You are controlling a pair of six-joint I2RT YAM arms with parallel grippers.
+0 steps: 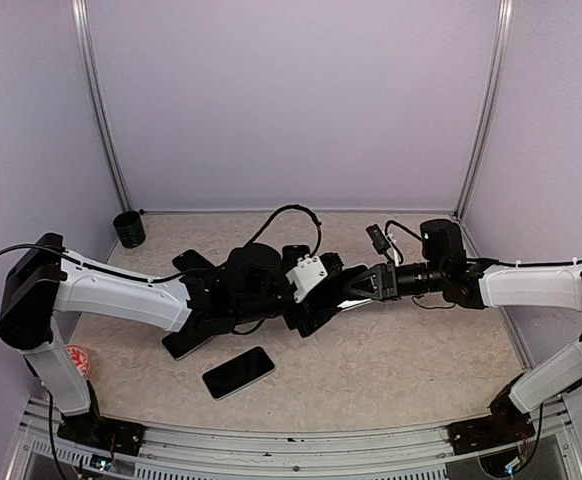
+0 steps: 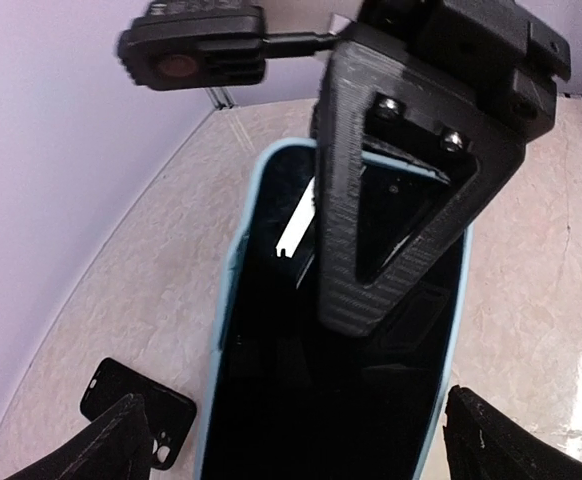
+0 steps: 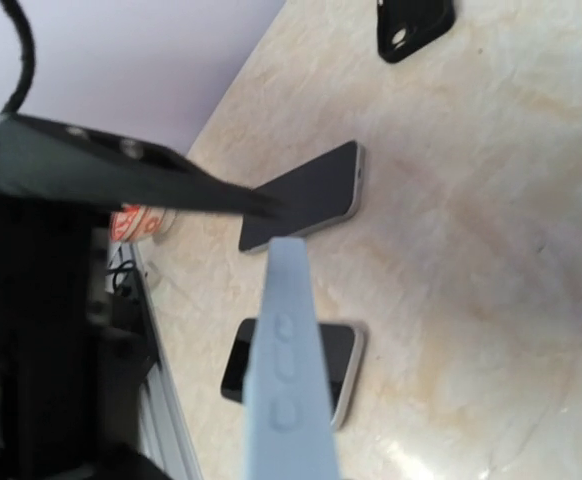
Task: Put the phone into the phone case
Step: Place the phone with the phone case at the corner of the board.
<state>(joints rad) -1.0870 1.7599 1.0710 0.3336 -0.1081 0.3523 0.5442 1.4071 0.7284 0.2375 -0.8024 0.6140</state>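
Lavender walls [image 1: 291, 100] and a metal post [image 1: 101, 110] close in the beige marbled counter [image 1: 421, 370]. A dark cup [image 1: 128, 228] stands in its far left corner, and a red-and-white object [image 1: 78, 360] lies at the near left edge. Further right we see a loose black case [image 1: 193, 262], then a first handset [image 1: 184, 345] lying partly under the left arm [image 1: 121, 295] and a second handset [image 1: 238, 372] nearer the front. Mid-counter, the right fingers clamp the pale blue phone case [image 2: 233, 300] clear of the surface, with the dark phone [image 2: 301, 390] inside its rim. One of the right fingers [image 2: 336, 230] lies against the phone's face; that pair is closed on the case.
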